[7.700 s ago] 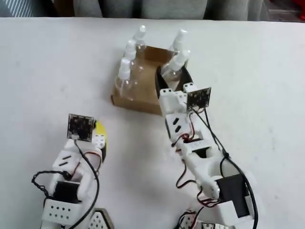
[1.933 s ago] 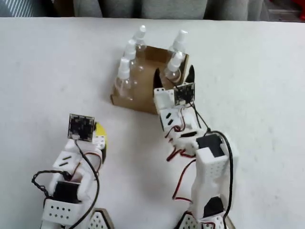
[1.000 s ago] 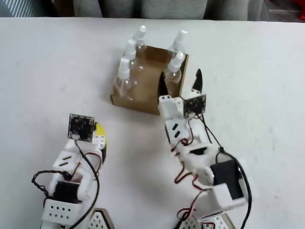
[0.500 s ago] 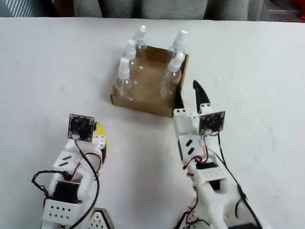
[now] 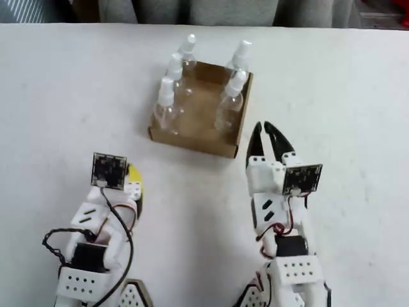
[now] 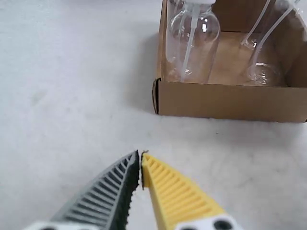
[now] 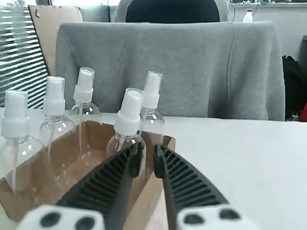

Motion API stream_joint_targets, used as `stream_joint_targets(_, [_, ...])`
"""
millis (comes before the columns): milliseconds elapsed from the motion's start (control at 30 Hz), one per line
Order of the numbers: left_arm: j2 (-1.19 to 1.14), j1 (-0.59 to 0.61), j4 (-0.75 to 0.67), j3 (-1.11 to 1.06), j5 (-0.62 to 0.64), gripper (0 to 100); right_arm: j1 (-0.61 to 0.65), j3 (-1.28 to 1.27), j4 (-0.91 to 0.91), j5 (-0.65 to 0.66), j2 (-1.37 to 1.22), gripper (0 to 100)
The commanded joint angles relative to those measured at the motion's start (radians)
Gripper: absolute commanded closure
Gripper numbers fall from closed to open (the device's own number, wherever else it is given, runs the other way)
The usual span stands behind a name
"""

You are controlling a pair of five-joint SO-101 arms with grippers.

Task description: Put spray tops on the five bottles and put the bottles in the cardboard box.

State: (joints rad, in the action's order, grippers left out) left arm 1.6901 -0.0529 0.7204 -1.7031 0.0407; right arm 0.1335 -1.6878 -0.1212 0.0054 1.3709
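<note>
The cardboard box stands at the table's middle back with several clear bottles upright inside, each wearing a white spray top. My right gripper rests just off the box's near right corner; its black fingers are shut with only a slim gap and hold nothing. In the right wrist view the box rim lies just beyond the right gripper. My left gripper is shut and empty over the table, well short of the box wall. A bottle shows behind that wall.
White table stretches wide on both sides of the box. A grey chair back stands beyond the far edge. The left arm sits at the near left, and the right arm's body at the near right.
My right gripper let go of the near right bottle in the box, drew back toward the near right, and closed its fingers. The left arm stayed still.
</note>
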Motion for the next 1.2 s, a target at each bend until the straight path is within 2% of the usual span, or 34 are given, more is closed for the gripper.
stream_joint_targets(0, [0.005, 0.008, 0.0, 0.003, -0.009, 98, -0.008, -0.008, 0.295, -0.009, 0.203, 98.3])
stream_joint_targets(167, [0.005, 0.008, 0.0, 0.003, -0.009, 98, -0.008, 0.0, 0.7, -0.009, 0.45, 98.3])
stream_joint_targets(333, [0.005, 0.008, 0.002, 0.003, -0.009, 98, -0.019, -0.003, 0.746, -0.008, 0.383, 98.3])
stream_joint_targets(467, [0.005, 0.008, 0.011, 0.003, -0.009, 98, -0.01, -0.003, 0.909, -0.008, 0.398, 98.3])
stream_joint_targets(667, [0.005, 0.007, 0.117, 0.003, -0.009, 97, -0.013, -0.003, 1.162, -0.008, 0.424, 98.3])
stream_joint_targets(900, [0.01, 0.008, 0.345, 0.003, -0.009, 98, -0.084, -0.003, 1.273, -0.008, 0.426, 98.3])
stream_joint_targets(1033, [0.008, 0.005, 0.393, 0.003, -0.006, 98, -0.079, -0.003, 1.392, -0.006, 0.426, 98.3])
stream_joint_targets(1167, [0.012, 0.008, 0.448, 0.008, -0.003, 98, -0.081, -0.003, 1.388, -0.006, 0.427, 98.3])
